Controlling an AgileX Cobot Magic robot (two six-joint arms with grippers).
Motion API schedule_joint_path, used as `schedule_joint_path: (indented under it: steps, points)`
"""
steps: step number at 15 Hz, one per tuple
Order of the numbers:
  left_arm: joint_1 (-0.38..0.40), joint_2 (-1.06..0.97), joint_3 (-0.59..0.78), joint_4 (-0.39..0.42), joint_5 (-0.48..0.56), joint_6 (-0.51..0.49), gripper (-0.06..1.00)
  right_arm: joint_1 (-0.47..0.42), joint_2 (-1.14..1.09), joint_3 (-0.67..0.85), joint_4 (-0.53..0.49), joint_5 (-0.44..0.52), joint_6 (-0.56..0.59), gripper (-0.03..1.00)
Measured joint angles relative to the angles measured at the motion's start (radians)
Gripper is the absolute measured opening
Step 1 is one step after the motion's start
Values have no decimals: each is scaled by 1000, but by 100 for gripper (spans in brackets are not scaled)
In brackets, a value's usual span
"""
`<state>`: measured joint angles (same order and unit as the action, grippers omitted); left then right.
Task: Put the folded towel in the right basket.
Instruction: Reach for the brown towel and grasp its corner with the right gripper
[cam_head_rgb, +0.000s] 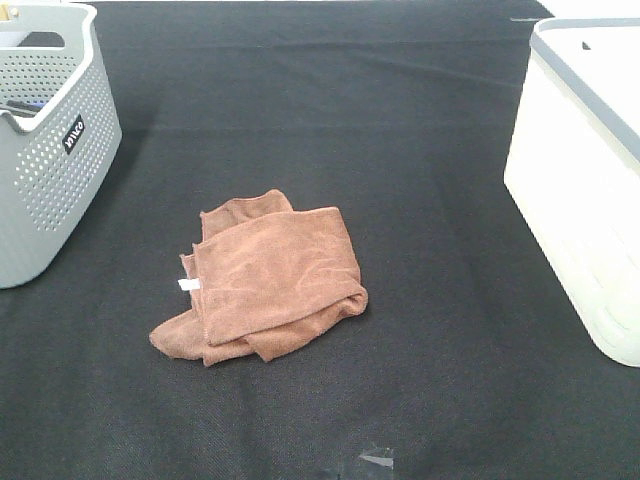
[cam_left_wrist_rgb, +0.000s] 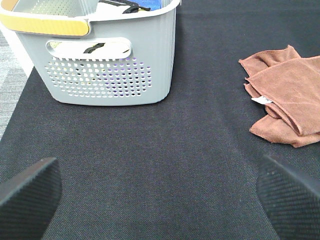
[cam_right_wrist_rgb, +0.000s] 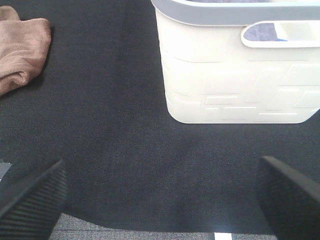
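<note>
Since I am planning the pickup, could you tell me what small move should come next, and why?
Probably reach the right gripper, open and empty, toward the folded towel; it lies untouched on the black cloth, apart from the right basket on that arm's side.

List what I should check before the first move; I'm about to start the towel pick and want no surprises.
1. Folded towel lies free on the black mat, apart from the grey perforated basket: ok.
2. Left gripper open and empty: ok.
3. Right gripper open and empty: ok.
4. Right basket upright, top open: ok.
5. Room inside right basket: cannot tell; a blue item shows through its handle slot.
6. Mat between folded towel and right basket bare: ok.
</note>
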<state>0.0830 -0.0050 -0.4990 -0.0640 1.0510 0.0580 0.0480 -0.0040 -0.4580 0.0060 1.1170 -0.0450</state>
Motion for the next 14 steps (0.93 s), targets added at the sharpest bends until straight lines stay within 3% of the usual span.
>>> schedule_joint_path:
  steps: [14]
  points:
    - [0, 0, 0, 0, 0, 0, 99, 0, 0, 0, 0, 0, 3, 98]
